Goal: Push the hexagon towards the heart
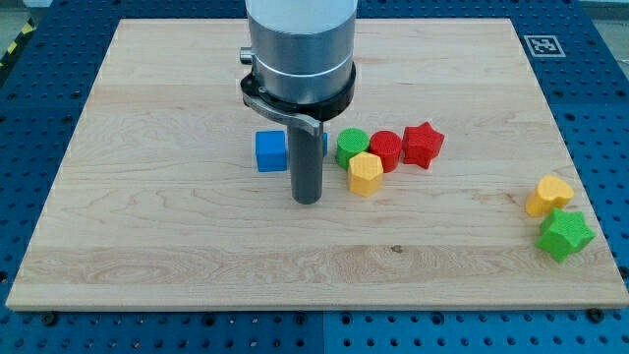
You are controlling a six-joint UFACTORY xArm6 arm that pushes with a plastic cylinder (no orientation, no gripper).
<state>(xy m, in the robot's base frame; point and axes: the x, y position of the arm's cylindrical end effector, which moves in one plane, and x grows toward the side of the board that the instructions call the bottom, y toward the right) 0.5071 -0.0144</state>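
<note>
My tool is a plain dark rod with nothing to open or close, and it grips nothing. My tip [308, 200] rests on the wooden worktop [177, 246] near its middle. The tip sits just to the left of the yellow hexagon [365, 173], with a narrow gap of bare wood between them, so I am not touching it.

The blue cube [270, 151] stands just up and left of my tip, partly beside the rod. Behind the hexagon, toward the far edge, the green cylinder [351, 146] and the red cylinder [385, 149] sit side by side, both touching or very nearly touching the hexagon. The red star [424, 145] lies just right of the red cylinder.

The yellow heart [547, 195] lies well apart from the hexagon, close to the worktop's right edge and toward its near right corner. The green star [564, 234] sits just below the heart, touching it or nearly so.
</note>
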